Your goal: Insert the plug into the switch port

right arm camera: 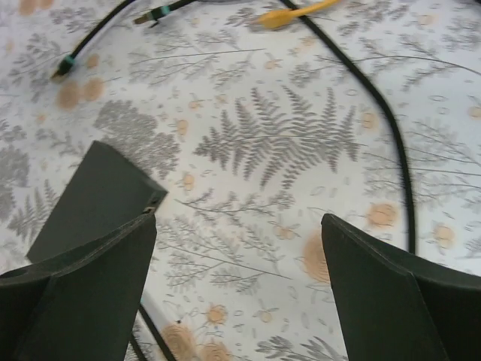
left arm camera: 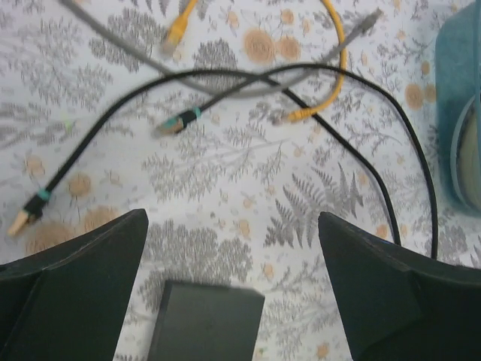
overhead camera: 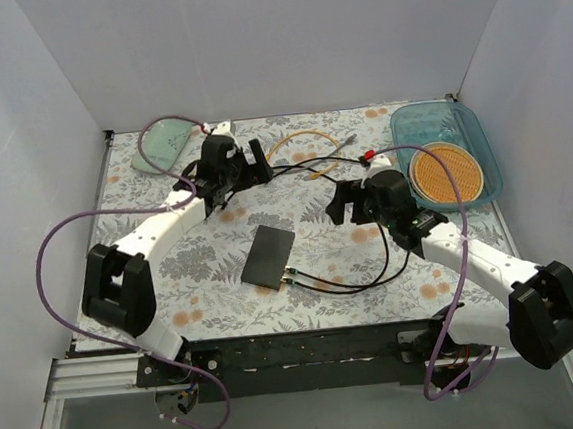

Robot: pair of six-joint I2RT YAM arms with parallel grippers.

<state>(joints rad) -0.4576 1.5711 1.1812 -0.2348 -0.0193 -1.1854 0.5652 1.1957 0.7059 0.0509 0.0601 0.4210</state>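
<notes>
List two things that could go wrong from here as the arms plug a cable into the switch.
1. The black cable, grey cable and yellow cable cross one another, so lifting one may drag the others.
2. A black loop leaving the switch lies close by the right arm; the open right claw descending there could snag it and shift the switch.

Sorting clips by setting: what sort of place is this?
Likely a robot lab test cell: plain white walls enclose a floral-covered table holding a switch and loose network cables.
</notes>
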